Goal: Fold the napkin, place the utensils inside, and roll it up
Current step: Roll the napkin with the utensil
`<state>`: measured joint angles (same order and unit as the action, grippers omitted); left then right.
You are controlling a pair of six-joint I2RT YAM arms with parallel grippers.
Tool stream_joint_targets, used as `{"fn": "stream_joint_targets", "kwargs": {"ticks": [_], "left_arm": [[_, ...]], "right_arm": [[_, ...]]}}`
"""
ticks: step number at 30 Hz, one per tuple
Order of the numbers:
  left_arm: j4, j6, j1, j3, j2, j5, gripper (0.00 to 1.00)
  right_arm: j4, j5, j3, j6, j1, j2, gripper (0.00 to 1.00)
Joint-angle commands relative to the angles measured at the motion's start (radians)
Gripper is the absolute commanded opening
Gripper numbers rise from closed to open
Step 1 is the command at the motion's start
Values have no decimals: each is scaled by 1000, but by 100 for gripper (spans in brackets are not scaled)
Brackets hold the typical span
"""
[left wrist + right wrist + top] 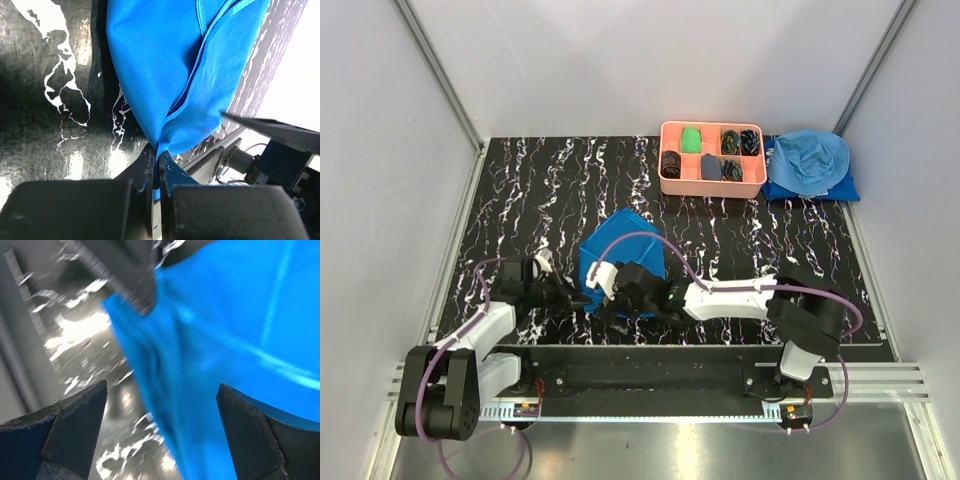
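A salmon-pink compartment tray [712,190] holding small dark and green items sits at the far right of the black, white-veined counter [520,200]. A sky-blue heap of cloth [807,160] lies just beside it, and both are well apart from the arms. The right arm [730,298] reaches leftward along the near edge and hides the napkin's near side from above. The royal-blue napkin [620,245] lies on the counter's near middle, between the two arms. The left jaws are pressed together, pinching its near-left corner. The right jaws stand spread wide just beside that corner, gripping nothing; the blurred wrist view does not show whether they touch the cloth. The napkin is doubled over in layers, with a stitched hem crossing the top and creases gathering toward the pinched corner
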<state>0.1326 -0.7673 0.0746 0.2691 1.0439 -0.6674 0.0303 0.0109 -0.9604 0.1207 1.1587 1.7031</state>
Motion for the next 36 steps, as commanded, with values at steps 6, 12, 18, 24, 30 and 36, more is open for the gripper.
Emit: {"fn": "stream_joint_targets", "kwargs": {"ticks": [6,12,18,24,30,36], "left_arm": [[4,22,-36,45,24,-101,0],[-1,20,-55,47,38,-115,0],[-7,20,-65,47,45,-126,0],[-7,20,-71,47,41,-130,0],[-25,17,-73,44,48,-150,0],[-47,16,-73,44,67,-167,0]], "right_arm": [[210,-244,14,109,55,85,98],[243,-272,60,116,107,78,97],[237,-275,74,74,118,53,96],[226,-425,40,56,118,144,93],[221,-514,46,57,118,168,66],[238,-457,74,125,118,144,40]]}}
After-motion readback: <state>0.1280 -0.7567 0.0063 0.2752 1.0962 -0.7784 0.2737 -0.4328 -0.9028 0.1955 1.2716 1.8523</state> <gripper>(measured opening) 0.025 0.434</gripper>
